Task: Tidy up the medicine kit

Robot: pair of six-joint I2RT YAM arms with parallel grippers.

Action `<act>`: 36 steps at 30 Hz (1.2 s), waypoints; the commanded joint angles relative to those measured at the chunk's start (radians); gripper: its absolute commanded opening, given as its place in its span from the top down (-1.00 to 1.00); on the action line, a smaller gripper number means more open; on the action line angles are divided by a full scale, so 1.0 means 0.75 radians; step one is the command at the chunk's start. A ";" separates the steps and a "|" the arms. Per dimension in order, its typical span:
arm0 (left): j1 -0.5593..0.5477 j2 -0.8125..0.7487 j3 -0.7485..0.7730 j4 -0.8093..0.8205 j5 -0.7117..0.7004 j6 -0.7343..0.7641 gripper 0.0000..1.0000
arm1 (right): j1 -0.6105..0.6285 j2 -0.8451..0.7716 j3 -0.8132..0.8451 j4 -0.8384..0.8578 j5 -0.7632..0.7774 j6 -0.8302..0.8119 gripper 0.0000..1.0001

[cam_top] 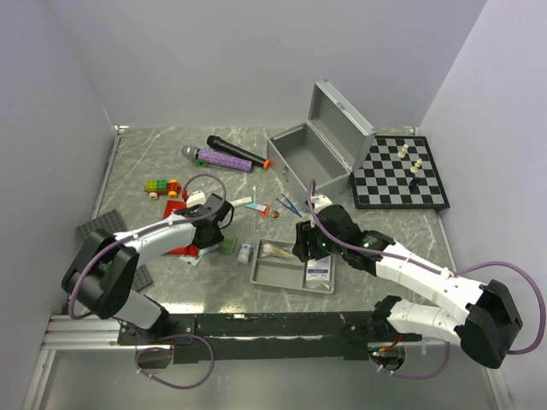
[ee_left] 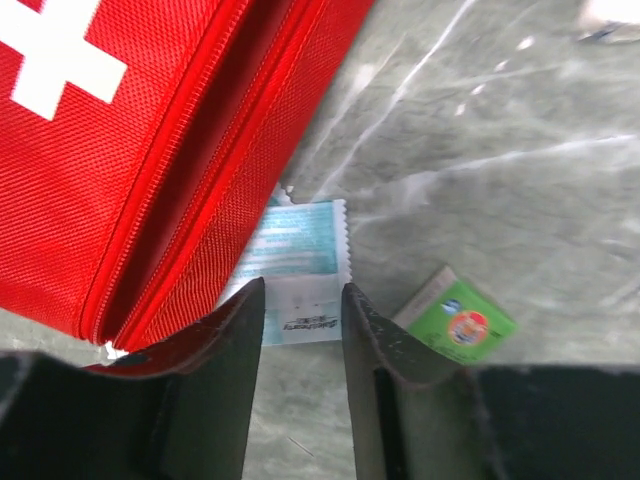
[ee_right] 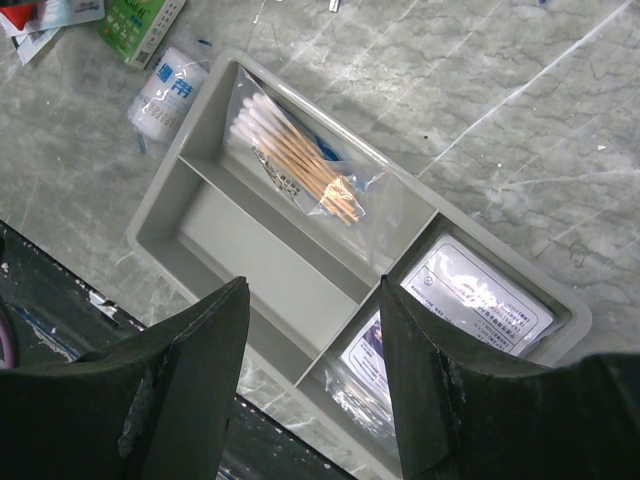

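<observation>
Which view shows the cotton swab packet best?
Right wrist: the cotton swab packet lies clear and close in the grey tray's long compartment. Top external shows the packet only as a small pale smudge in the tray. Left wrist does not show it.

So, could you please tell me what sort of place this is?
Probably a robot test cell: a marble-patterned table boxed by plain walls, left arm and right arm mounted on a rail.

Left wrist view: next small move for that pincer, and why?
Probably lower and close on the teal-and-white flat sachet: the left pincer stands open right over its free end, the other side tucked under the red fabric pouch.
</observation>
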 commanded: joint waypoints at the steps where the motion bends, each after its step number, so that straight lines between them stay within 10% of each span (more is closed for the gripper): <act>1: -0.004 0.060 0.060 0.002 -0.028 0.036 0.13 | 0.001 -0.024 0.021 0.009 0.003 0.009 -0.23; 19: -0.025 0.238 0.126 -0.090 -0.086 0.062 0.10 | 0.001 -0.038 -0.015 0.021 0.026 -0.004 -0.25; 30: -0.025 0.226 0.081 -0.125 -0.092 0.065 0.97 | -0.008 -0.061 -0.017 0.015 0.032 -0.010 -0.25; 36: -0.023 0.071 0.083 -0.156 -0.108 0.030 0.98 | -0.006 -0.083 0.003 -0.009 0.032 -0.008 -0.25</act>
